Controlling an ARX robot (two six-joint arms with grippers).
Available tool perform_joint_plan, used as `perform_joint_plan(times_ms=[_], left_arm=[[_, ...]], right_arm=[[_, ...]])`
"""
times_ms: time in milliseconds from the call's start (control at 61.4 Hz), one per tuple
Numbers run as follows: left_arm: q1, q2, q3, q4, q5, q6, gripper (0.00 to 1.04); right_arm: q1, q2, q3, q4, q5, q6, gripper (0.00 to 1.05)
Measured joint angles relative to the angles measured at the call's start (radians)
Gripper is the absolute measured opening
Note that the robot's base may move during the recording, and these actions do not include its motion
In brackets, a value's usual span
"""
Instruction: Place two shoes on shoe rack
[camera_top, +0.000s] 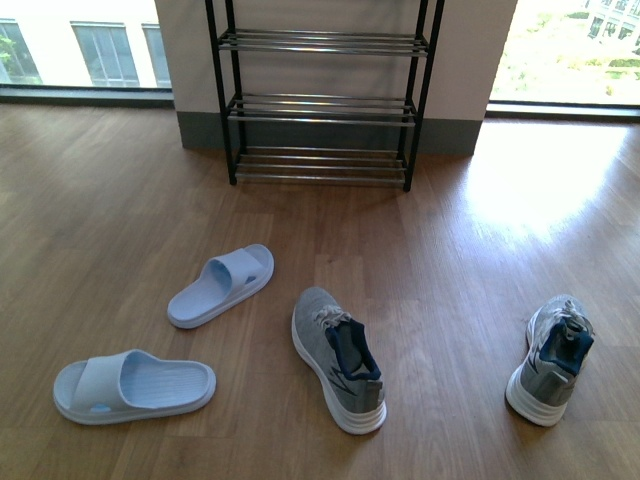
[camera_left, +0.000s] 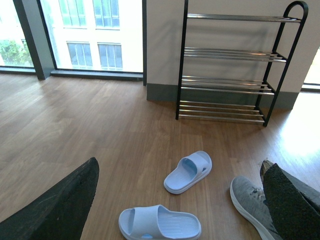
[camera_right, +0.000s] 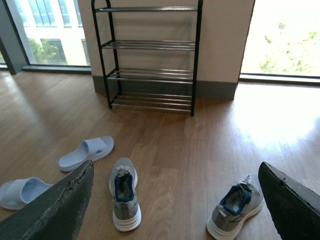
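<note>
Two grey knit sneakers with white soles and navy lining lie on the wood floor. One sneaker is in the middle, toe pointing away; it also shows in the right wrist view and partly in the left wrist view. The other sneaker lies at the right, also seen in the right wrist view. The shoe rack stands against the far wall, its tiers bare; it shows in both wrist views. My left gripper and right gripper are open, raised above the floor, holding nothing.
Two light blue slides lie on the floor at the left: one nearer the rack, one nearer me. Large windows flank the wall behind the rack. Bright sunlight falls on the floor at the right.
</note>
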Motion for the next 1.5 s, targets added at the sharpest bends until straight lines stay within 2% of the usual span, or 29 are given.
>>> perform_joint_plan(times_ms=[1123,1156,1205,1221,1351,1498], left_arm=[[0.0,0.0,0.0,0.0,0.0,0.0,0.95],[0.0,0.0,0.0,0.0,0.0,0.0,0.95],[0.0,0.0,0.0,0.0,0.0,0.0,0.95],[0.0,0.0,0.0,0.0,0.0,0.0,0.95],[0.0,0.0,0.0,0.0,0.0,0.0,0.95],[0.0,0.0,0.0,0.0,0.0,0.0,0.95]], right_arm=[[0.0,0.0,0.0,0.0,0.0,0.0,0.96],[0.01,0.006,0.002,-0.007,0.037,0.016,0.96],[0.033,0.068,0.004,-0.003,0.193,0.076,0.96],[0.027,0.094,0.005,0.008,0.203,0.087,0.96],[-0.067,0.436,0.07,0.156,0.114,0.107,0.96],[-0.169,0.903,0.166,0.405,0.044,0.078,0.96]])
